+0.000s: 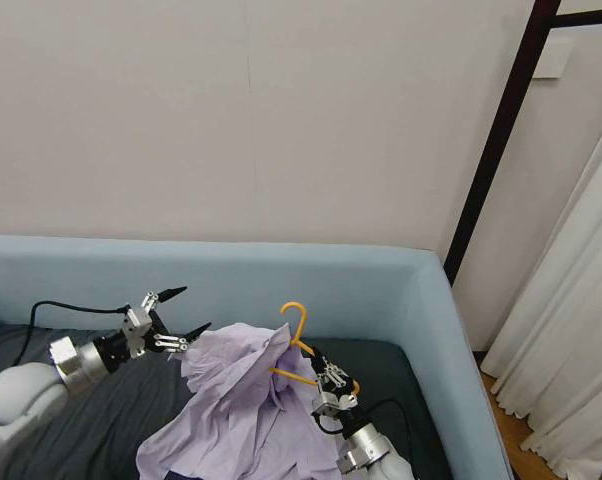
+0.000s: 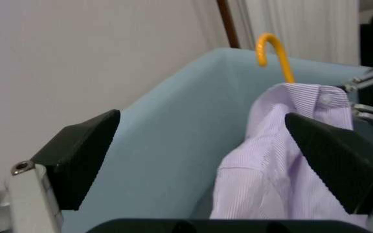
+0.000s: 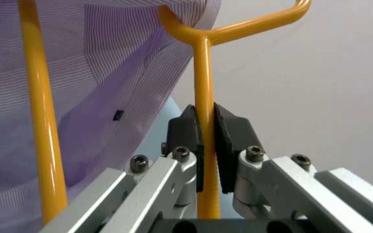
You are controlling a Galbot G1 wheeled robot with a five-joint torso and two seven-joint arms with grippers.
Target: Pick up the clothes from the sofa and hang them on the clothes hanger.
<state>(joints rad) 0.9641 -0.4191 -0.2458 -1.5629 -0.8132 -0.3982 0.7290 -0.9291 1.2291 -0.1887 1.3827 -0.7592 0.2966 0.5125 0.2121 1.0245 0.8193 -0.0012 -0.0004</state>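
**Asker:** What is the right claw doing?

**Describer:** The right gripper (image 3: 206, 121) is clenched on one thin bar of a glossy orange-yellow rod hanger (image 3: 203, 73), with its black pads pressed flat on either side. That firm pinch probably keeps the hanger from swinging under the weight of the cloth.

**Asker:** And the garment?

**Describer:** A lilac pinstriped cotton shirt (image 1: 241, 400) is draped over the hanger with its collar near the hook. Its lower part pools on the seat of a pale blue upholstered sofa (image 1: 281, 265).

**Asker:** The other arm?

**Describer:** The left gripper (image 1: 196, 308) is spread wide and holds nothing. It sits just beside the shirt's shoulder, seemingly placed to tug the fabric straight.

**Asker:** Where would the shirt hang?

**Describer:** The dark upright pole of a clothes rack (image 1: 491, 150) stands past the sofa's right end, well apart from the hanger and next to white curtains (image 1: 571, 330).
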